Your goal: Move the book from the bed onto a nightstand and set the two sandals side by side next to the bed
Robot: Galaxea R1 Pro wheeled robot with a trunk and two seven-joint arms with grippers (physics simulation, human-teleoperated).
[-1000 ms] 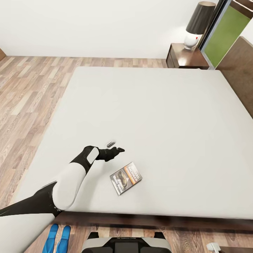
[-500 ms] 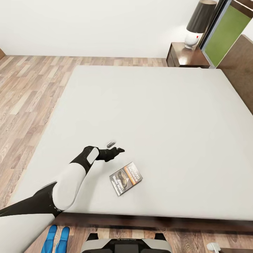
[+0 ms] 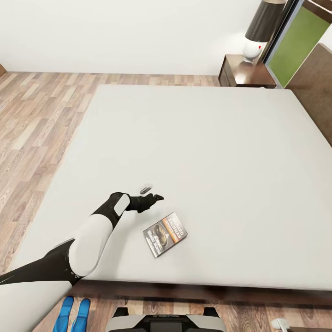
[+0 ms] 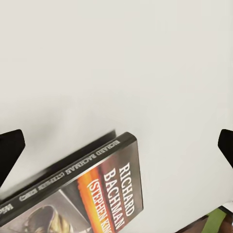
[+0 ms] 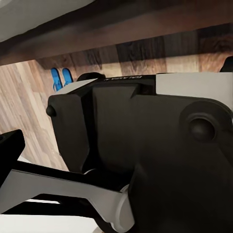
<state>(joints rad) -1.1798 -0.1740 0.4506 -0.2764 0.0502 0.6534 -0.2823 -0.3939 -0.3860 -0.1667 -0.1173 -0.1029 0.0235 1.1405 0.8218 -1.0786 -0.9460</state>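
Glossy white forearm shell on black joints, black left gripper [image 3: 152,192] with thin fingers; grey-and-black base [image 3: 166,321], faint lettering.

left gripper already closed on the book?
No: in the head view the left gripper hovers open over the bed, apart from the book lying flat beside it.

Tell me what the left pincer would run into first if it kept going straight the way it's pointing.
Probably the mattress. The left pincer is open and aimed down at the bed, and the book lies off to one side of its line, not between the fingertips. Depth is hard to judge, so a finger might clip the book's edge.
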